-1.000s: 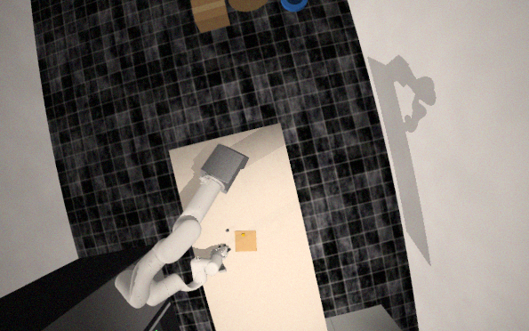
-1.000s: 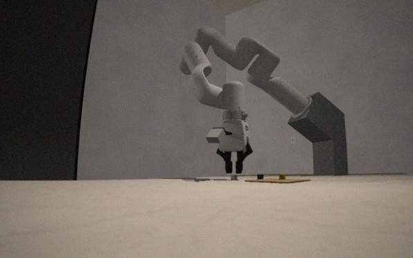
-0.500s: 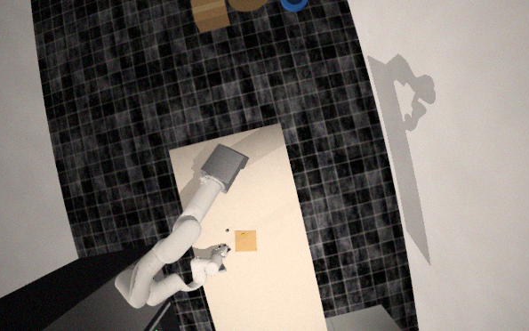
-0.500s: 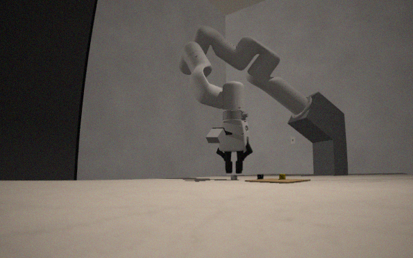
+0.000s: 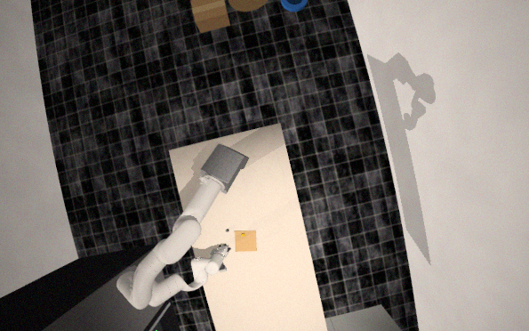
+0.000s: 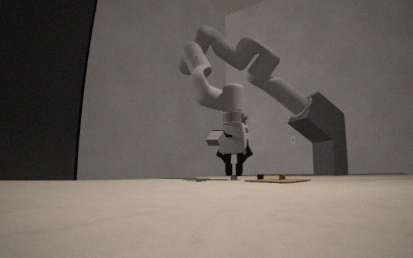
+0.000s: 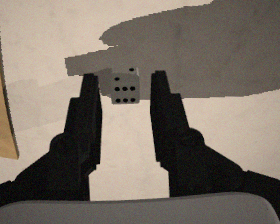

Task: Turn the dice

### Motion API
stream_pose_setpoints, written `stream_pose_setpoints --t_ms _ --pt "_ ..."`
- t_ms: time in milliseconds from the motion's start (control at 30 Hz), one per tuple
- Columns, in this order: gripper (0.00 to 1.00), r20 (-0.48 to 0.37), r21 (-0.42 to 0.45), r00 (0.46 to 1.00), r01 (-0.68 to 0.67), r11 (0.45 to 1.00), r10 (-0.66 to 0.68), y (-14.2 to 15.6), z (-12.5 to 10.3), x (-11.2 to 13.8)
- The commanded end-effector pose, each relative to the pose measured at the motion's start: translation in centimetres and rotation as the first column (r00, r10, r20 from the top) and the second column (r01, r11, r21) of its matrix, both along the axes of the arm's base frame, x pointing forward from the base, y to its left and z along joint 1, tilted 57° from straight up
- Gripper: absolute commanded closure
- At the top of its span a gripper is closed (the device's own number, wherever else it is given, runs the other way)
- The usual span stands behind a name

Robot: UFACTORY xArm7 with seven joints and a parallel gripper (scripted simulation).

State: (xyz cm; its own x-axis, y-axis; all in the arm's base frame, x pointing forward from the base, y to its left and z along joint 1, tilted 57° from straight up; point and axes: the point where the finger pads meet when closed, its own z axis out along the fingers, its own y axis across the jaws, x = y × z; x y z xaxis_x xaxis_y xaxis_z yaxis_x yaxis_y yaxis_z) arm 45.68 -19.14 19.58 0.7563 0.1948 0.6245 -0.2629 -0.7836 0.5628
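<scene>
A white die (image 7: 124, 86) lies on the table, off the mat, and shows a face with several pips to the wrist camera. My gripper (image 7: 125, 92) hangs straight above it, fingers partly open on either side with a gap to each, not touching; it also shows in the side view (image 6: 233, 171) and from above (image 5: 223, 249). The orange mat (image 5: 245, 240) lies flat to the right of it (image 6: 277, 180). A yellow die (image 5: 243, 234) (image 6: 282, 176) sits on the mat near its far edge. A small black die (image 5: 227, 230) lies on the table just left of the mat.
The grey robot base (image 5: 224, 165) stands on the table's far end. The table's left edge runs close to the gripper. Cardboard boxes (image 5: 211, 13) stand far off on the tiled floor.
</scene>
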Motion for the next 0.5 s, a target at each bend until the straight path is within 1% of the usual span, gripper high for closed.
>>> stream_pose_setpoints --t_ms 0,467 --pt "0.69 0.001 0.000 1.000 -0.002 1.000 0.002 -0.20 -0.22 0.34" --pt "0.69 0.001 0.000 1.000 -0.002 1.000 0.002 -0.63 -0.63 0.78"
